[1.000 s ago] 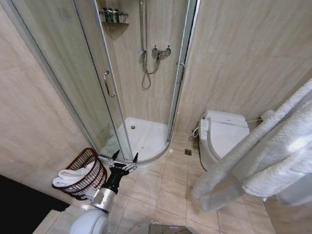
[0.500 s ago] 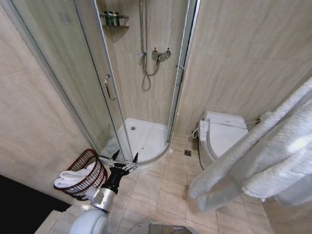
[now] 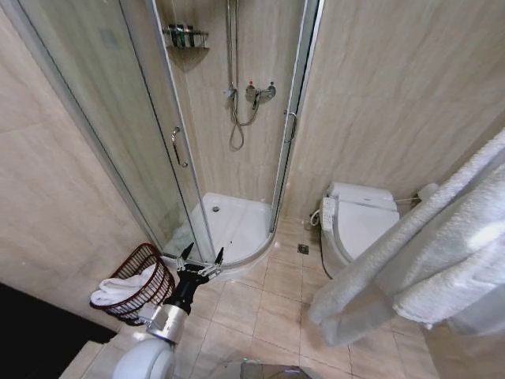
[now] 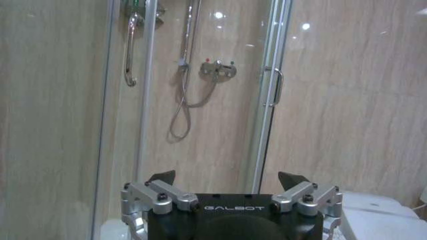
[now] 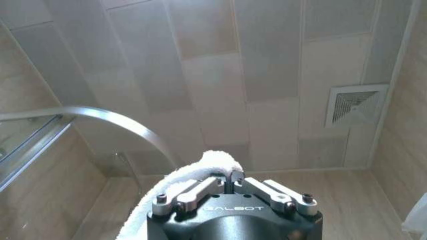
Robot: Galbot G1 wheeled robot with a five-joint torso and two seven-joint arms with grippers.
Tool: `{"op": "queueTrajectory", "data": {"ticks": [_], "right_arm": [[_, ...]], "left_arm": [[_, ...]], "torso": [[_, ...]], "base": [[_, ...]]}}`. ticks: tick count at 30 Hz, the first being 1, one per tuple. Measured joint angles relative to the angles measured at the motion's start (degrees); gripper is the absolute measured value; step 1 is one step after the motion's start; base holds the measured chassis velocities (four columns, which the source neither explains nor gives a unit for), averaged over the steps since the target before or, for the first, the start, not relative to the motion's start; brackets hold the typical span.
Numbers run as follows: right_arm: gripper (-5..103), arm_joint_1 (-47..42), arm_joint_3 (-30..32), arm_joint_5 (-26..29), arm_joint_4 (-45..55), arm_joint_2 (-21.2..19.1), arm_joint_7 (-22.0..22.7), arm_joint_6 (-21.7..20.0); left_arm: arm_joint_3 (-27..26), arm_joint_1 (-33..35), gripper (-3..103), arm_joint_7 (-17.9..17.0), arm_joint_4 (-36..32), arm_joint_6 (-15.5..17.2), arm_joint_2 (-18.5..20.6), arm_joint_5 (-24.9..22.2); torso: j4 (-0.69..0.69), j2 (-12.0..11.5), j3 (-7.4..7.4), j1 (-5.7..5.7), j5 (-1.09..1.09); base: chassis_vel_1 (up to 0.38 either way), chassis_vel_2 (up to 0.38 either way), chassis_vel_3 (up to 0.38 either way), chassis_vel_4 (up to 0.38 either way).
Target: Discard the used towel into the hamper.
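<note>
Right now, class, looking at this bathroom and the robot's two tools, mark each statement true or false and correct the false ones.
1. The right tool is shut on the towel. True.
2. The hamper is empty. False: a white rolled towel already lies in it.
3. The left tool is open and holds nothing. True.
4. The hamper stands beside the toilet. False: it stands on the floor at the robot's left, by the shower's glass door; the toilet is across the floor at the right.
5. The towel held at the right hangs directly over the hamper. False: it hangs at the far right of the head view, well apart from the hamper.
</note>
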Motion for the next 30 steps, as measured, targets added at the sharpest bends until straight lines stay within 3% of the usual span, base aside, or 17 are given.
{"op": "queueTrajectory", "data": {"ticks": [30], "right_arm": [[2,-0.28,0.18,0.42,0.18,0.62,-0.05,0.14]], "left_arm": [[0.0,0.0,100,0.0,0.0,0.0,0.0,0.0]], "torso": [[0.0,9.8,5.33,4.49,0.0]], "base": [[0.0,0.0,0.0,0.0]]}}
